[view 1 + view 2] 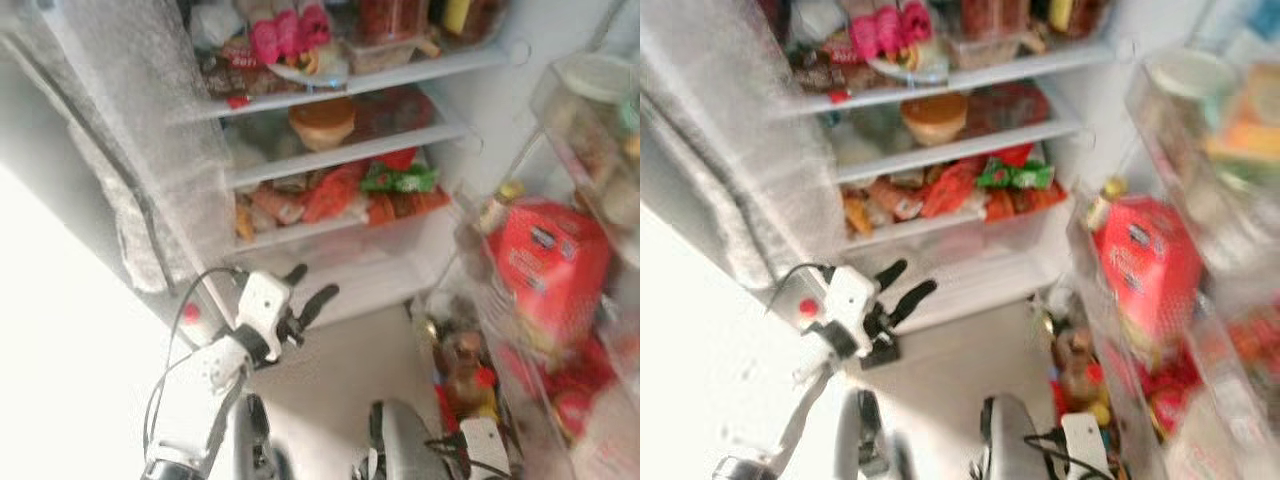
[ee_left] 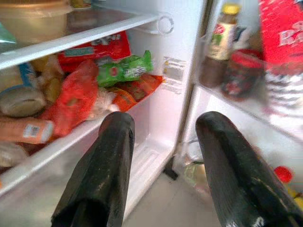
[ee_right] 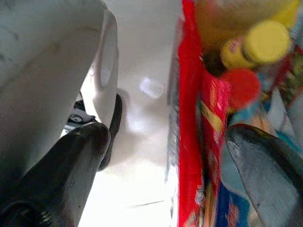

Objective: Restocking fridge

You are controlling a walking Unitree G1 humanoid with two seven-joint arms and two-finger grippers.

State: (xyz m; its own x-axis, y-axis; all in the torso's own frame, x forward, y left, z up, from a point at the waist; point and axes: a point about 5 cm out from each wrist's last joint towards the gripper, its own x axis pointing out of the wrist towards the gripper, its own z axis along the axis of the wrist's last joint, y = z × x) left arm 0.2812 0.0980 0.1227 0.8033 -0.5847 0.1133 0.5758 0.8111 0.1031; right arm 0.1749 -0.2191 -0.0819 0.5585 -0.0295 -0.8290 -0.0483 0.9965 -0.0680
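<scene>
The fridge stands open before me, its white shelves (image 1: 340, 158) crowded with food. My left gripper (image 1: 315, 282) hovers in front of the lowest shelf, open and holding nothing. Past its fingers (image 2: 113, 142) lie a green packet (image 2: 125, 68) and red bags (image 2: 71, 97) on a shelf. In the door rack (image 1: 480, 290) on the right stand a red carton (image 1: 550, 265) and a brown bottle with a yellow cap (image 2: 221, 33). My right gripper (image 3: 165, 135) is low beside the door's bottom rack, open, with red packs (image 3: 208, 118) and a yellow-capped bottle (image 3: 258, 42) just beyond it.
A round tub with an orange lid sits on the middle shelf, and pink items (image 1: 290, 32) on the top one. The fridge's silver panel (image 1: 130, 120) runs along the left. Pale floor (image 1: 340, 380) lies below the fridge, with jars (image 1: 462, 365) low in the door.
</scene>
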